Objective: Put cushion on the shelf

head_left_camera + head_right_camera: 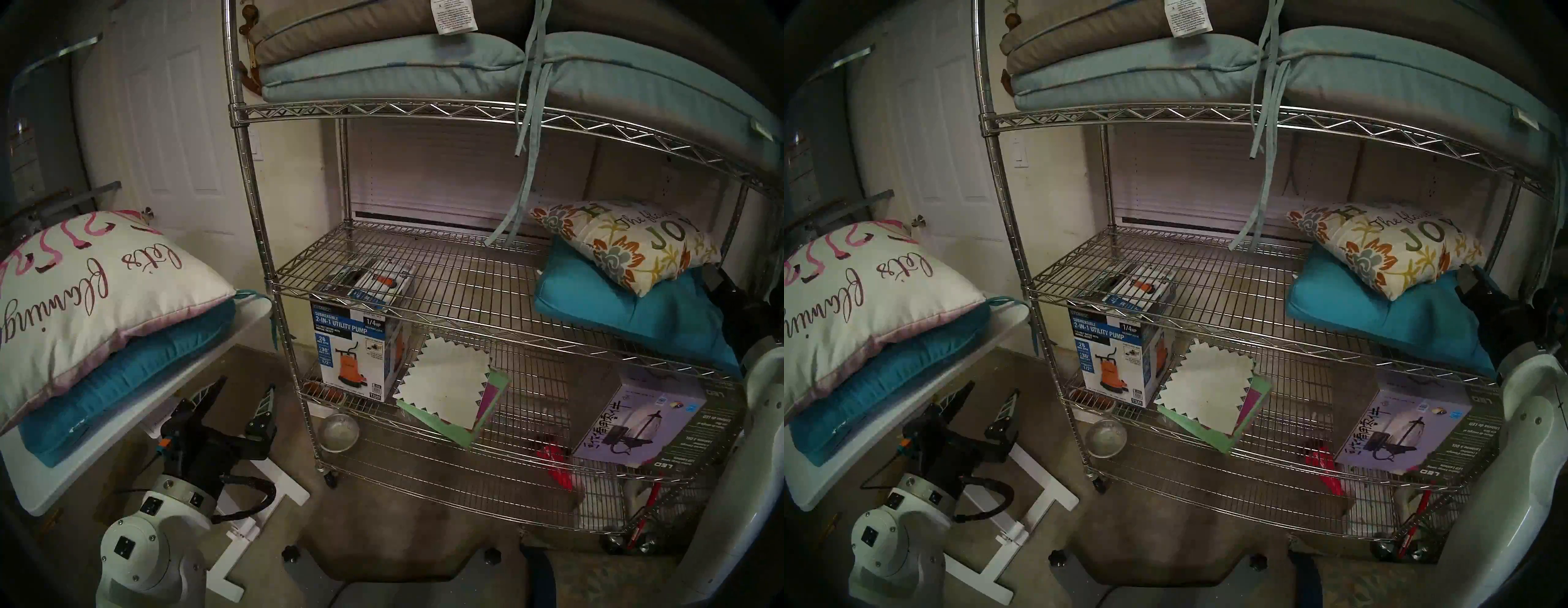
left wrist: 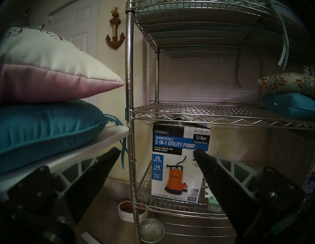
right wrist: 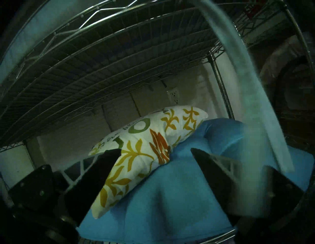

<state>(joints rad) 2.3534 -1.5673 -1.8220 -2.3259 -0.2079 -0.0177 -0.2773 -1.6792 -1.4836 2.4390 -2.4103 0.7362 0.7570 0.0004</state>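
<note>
A white cushion with pink script (image 1: pixel 85 293) lies on a teal cushion (image 1: pixel 127 382) on the small white table (image 1: pixel 106 454) at the left. The shelf (image 1: pixel 382 111) is a chrome wire rack. On the right of its middle tier, a floral cushion (image 1: pixel 623 246) rests on another teal cushion (image 1: pixel 636 314). My left gripper (image 1: pixel 239 401) (image 2: pixel 156 150) hangs open and empty below the table's front edge, facing the rack. My right gripper (image 3: pixel 155 150) is open just above the shelved teal cushion (image 3: pixel 170 196), holding nothing; its left finger is beside the floral cushion (image 3: pixel 136 153). Its dark fingers (image 1: pixel 1479 297) show at the tier's right end.
Light blue and taupe seat pads (image 1: pixel 382 72) fill the top tier, with ties (image 1: pixel 526 127) hanging down. The lower tier holds a pump box (image 1: pixel 356 352), paper sheets (image 1: pixel 449 390) and a lamp box (image 1: pixel 636 420). A bowl (image 1: pixel 338 433) sits on the bottom tier by the rack's post.
</note>
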